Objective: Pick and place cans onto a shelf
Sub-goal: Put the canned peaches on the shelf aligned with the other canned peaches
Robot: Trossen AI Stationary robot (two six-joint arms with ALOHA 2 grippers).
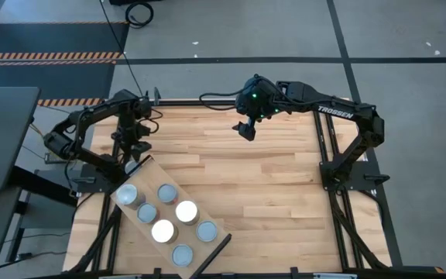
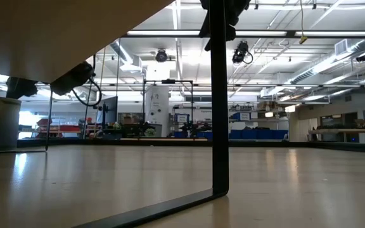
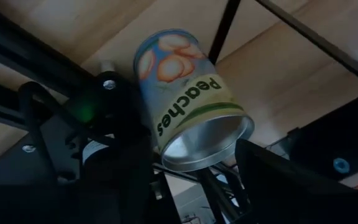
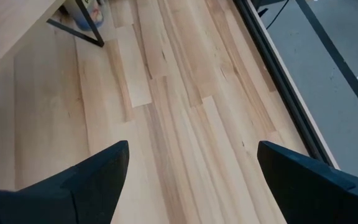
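High view shows the shelf (image 1: pixel 169 223) lying slantwise at about seven o'clock on the table (image 1: pixel 269 178), with seven cans (image 1: pixel 186 211) standing on it, two of them bright white on top. At the shelf's ten o'clock end hangs the left gripper (image 1: pixel 132 149); its wrist camera shows a peaches can (image 3: pixel 188 99) tilted between the dark fingers (image 3: pixel 278 180), jaws part open. Over at twelve o'clock the right gripper (image 1: pixel 245 130) hovers above bare wood, jaws spread wide and holding nothing.
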